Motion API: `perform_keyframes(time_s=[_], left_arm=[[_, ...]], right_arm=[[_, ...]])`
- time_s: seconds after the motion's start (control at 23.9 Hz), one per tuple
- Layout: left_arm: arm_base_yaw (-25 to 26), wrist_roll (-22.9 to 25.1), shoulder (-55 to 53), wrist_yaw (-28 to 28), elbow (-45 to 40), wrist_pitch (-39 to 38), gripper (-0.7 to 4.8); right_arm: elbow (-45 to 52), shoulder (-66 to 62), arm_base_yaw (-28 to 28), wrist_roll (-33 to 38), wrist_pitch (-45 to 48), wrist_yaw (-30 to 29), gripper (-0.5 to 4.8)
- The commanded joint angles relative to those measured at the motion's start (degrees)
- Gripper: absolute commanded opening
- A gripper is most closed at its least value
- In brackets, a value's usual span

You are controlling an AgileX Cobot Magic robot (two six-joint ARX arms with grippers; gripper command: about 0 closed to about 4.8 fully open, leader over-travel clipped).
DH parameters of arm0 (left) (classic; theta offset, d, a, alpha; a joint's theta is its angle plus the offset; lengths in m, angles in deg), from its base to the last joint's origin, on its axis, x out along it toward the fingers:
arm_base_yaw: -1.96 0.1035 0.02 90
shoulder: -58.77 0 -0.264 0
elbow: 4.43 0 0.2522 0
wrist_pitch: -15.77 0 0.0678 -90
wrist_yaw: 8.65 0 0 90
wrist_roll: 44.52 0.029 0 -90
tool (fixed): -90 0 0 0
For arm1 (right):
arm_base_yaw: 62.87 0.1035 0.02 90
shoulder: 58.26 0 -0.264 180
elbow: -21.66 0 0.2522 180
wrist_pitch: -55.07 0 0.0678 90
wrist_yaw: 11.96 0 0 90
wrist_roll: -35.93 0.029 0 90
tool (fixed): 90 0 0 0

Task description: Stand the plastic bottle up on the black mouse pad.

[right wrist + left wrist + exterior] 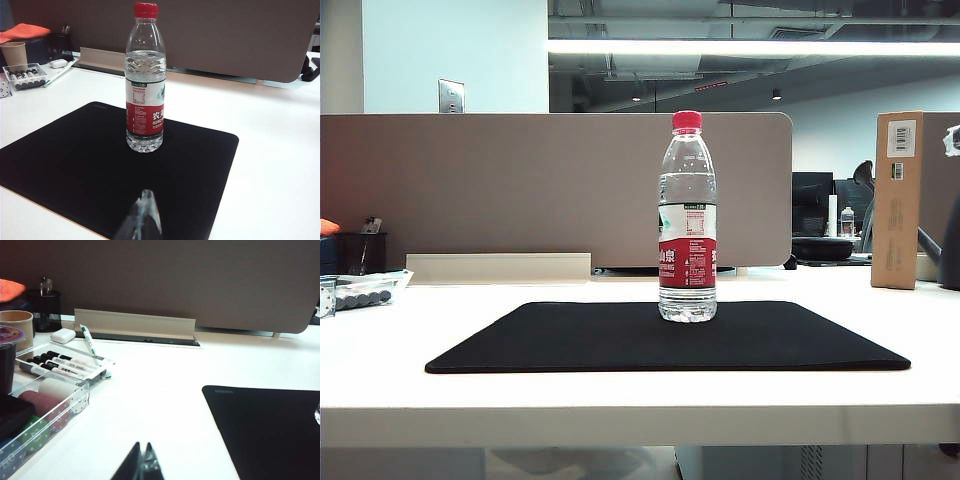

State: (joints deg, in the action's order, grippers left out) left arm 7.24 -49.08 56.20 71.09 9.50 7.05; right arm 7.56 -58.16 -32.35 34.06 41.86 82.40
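The plastic bottle (687,215), clear and ribbed with a red cap and red label, stands upright on the black mouse pad (570,340), a little right of the pad's middle. Nothing touches it. In the right wrist view the bottle (145,100) stands on the pad (75,160), well beyond my right gripper (146,195), whose fingers are shut with nothing between them. My left gripper (142,446) is nearly shut, over bare white table beside a corner of the pad (270,430). Neither gripper shows near the pad in the exterior view.
A clear tray of markers (65,365) and a clear box of poker chips (45,405) lie left of the pad. Behind them are a paper cup (17,325), a black mesh holder (45,310) and a white case (63,335). A grey partition (520,190) backs the table. A cardboard box (898,200) stands at the far right.
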Motion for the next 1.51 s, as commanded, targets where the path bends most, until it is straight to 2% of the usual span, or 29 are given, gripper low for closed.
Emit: perform_keyframes(time_s=[0.04,0.34,0.54,1.51], left_arm=[[0.0,1.2,1.0,1.1,0.3,0.2,-0.05],[-3.2,1.8,2.4,8.0,0.3,-1.4,-0.04],[-4.9,2.2,2.4,7.6,0.3,-3.6,-0.04],[-4.9,2.6,2.4,7.7,0.3,-3.7,-0.04]], right_arm=[[0.2,0.0,0.0,-0.1,0.8,0.0,-0.05],[0.2,0.0,0.0,-0.1,0.8,0.0,-0.05],[0.2,0.0,0.0,-0.1,0.8,0.0,-0.05],[0.2,0.0,0.0,-0.1,0.8,0.0,-0.05]])
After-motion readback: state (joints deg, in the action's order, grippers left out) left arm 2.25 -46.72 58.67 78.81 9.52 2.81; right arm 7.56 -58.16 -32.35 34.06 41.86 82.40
